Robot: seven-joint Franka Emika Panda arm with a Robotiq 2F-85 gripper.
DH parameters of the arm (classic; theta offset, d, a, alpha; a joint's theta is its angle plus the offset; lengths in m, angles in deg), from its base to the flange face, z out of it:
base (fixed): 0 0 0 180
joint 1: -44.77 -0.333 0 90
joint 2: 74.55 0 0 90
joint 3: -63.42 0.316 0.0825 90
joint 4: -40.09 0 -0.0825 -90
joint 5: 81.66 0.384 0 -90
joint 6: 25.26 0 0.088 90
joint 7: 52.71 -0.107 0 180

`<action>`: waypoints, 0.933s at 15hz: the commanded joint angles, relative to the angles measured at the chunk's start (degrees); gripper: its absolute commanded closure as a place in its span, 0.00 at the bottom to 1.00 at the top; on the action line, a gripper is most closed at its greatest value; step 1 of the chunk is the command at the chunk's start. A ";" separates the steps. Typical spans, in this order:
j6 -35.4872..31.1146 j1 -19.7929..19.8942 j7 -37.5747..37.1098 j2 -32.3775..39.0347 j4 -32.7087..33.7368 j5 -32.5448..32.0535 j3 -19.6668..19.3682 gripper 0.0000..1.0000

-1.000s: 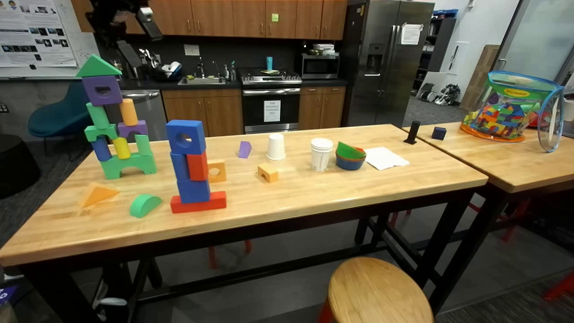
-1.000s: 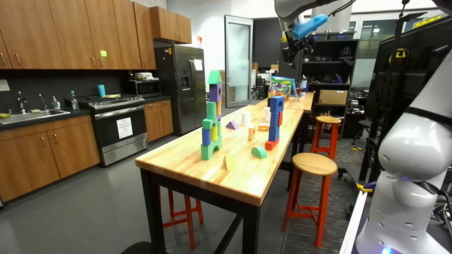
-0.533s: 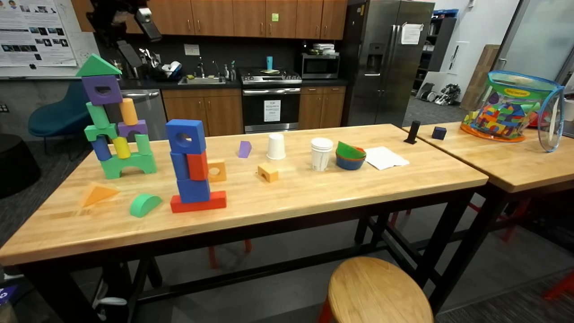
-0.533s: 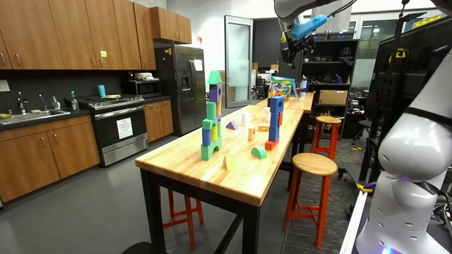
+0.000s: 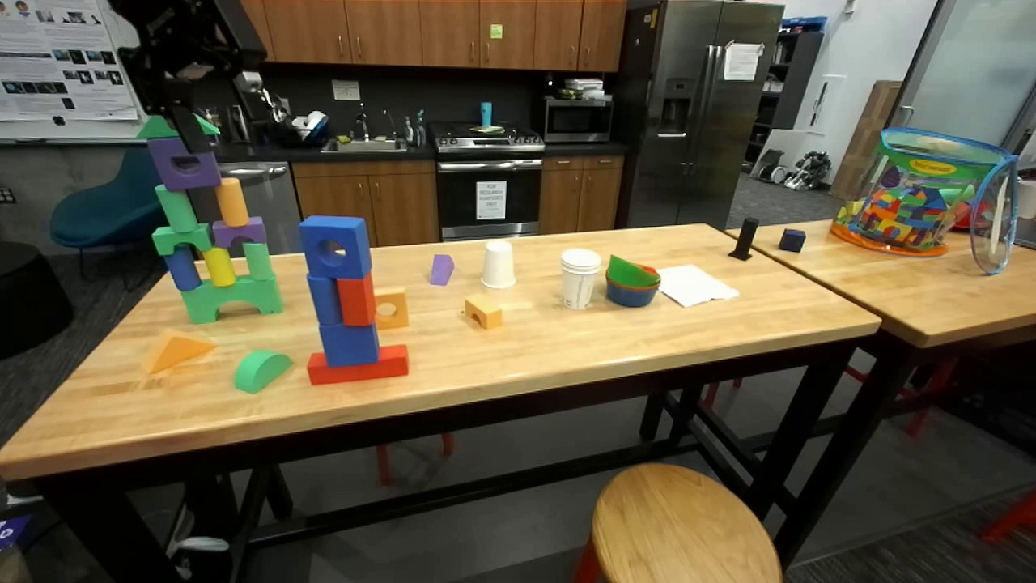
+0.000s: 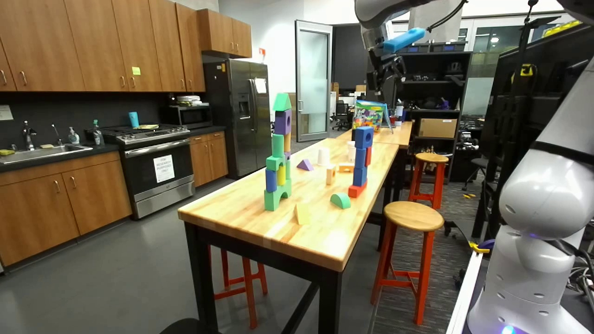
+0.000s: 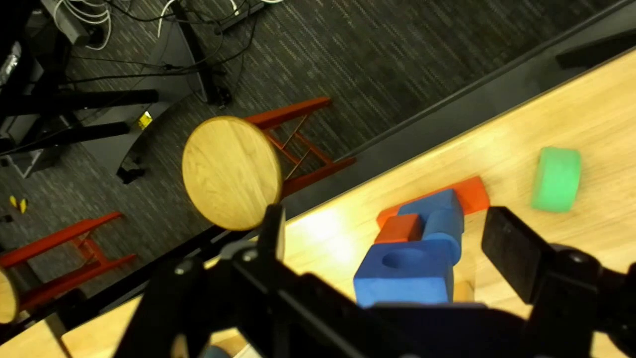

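Blue block (image 7: 405,281), atop an upright stack (image 6: 360,162), sits near six o'clock of the gripper (image 7: 392,241) in wrist view, jaws wide apart, empty.

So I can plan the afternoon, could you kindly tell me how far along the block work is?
Already done, it seems: the multicoloured tower stands capped by a green triangular block, and the blue-and-red tower stands too. In hand: nothing; the open jaws hang higher than that tower. Possibly left: the loose green half-round block and purple triangular block.
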 commanded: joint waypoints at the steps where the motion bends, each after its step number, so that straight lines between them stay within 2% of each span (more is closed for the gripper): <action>1: 4.27 -0.84 2.67 1.44 1.79 4.41 -1.28 0.00; 7: 5.90 -0.76 5.16 2.14 1.63 9.93 -2.77 0.00; 14: 4.42 -1.08 5.74 1.70 0.40 8.65 -2.36 0.00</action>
